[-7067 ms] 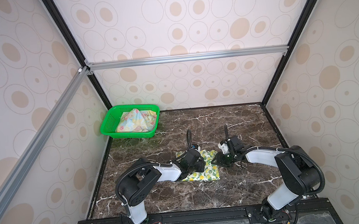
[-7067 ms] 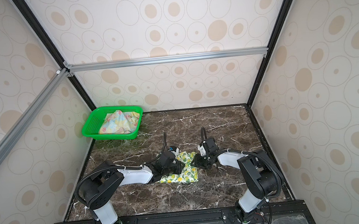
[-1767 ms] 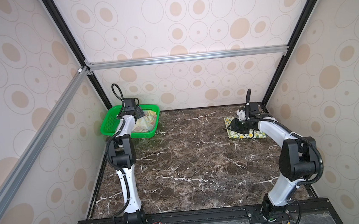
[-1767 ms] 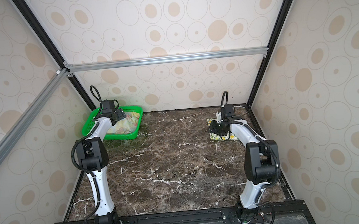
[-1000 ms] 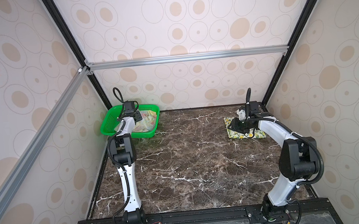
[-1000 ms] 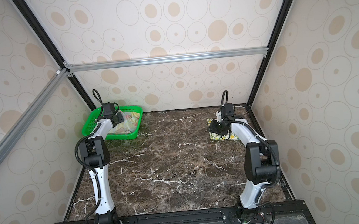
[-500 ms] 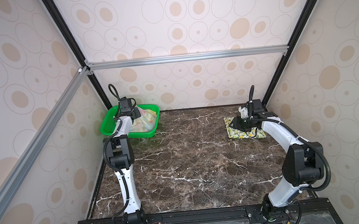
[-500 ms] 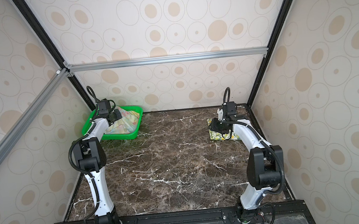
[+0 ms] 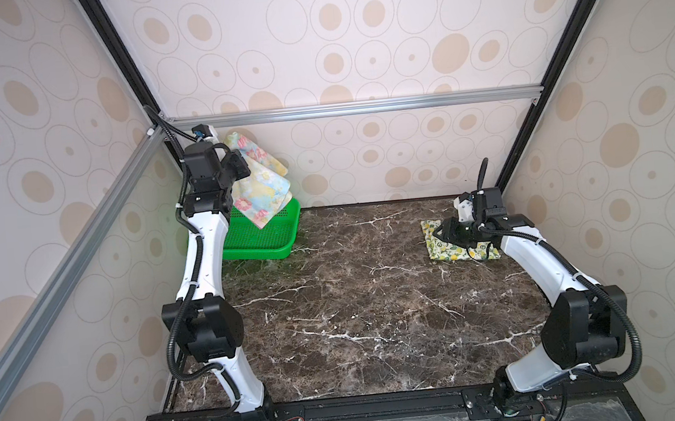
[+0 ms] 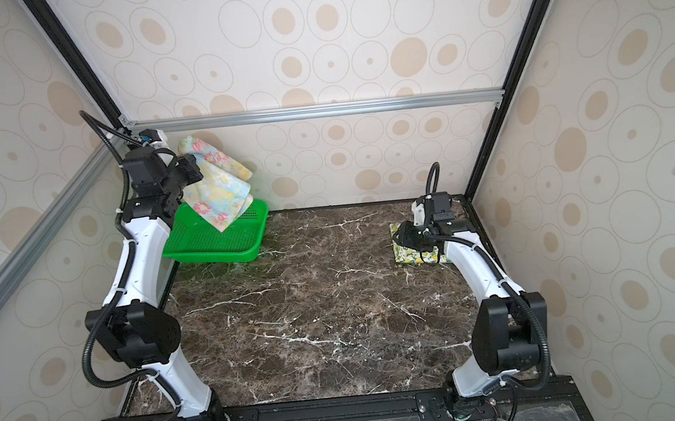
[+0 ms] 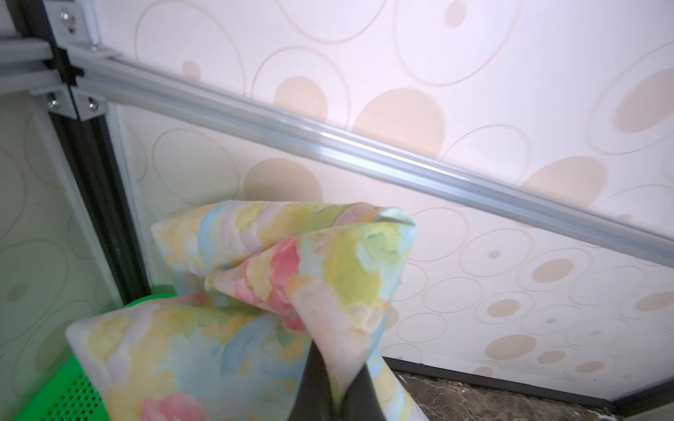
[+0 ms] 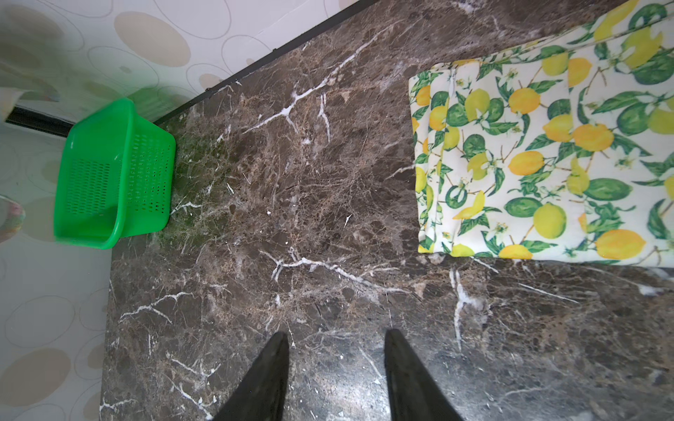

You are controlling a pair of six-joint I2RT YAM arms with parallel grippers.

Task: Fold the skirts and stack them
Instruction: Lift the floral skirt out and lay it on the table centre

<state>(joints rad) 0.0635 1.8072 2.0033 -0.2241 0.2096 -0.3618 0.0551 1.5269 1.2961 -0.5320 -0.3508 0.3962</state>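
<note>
While the left gripper (image 11: 337,399) is closed tight on a fold of the pastel skirt (image 9: 260,185), the cloth hangs in the air at the back left corner of the cell, above the green basket (image 9: 263,243). In both top views its lowest corner points down over the basket; whether it touches the plastic I cannot tell. In the left wrist view the two dark fingers (image 11: 313,386) pinch a pale pink-and-yellow fold, and the rest of the skirt bunches in loose layers (pink flowers on yellow and blue).

The lemon skirt (image 12: 547,153) lies folded flat on the tabletop (image 9: 356,301) near the back right corner, well apart from the basket. The right gripper (image 12: 337,335) stands partly open with nothing between its jaws. In the right wrist view its fingertips are over bare marble, beside the folded edge of the lemon skirt and not touching it. In a top view the right arm's wrist covers part of that skirt (image 10: 404,251), so only its near edge and left side show there.
</note>
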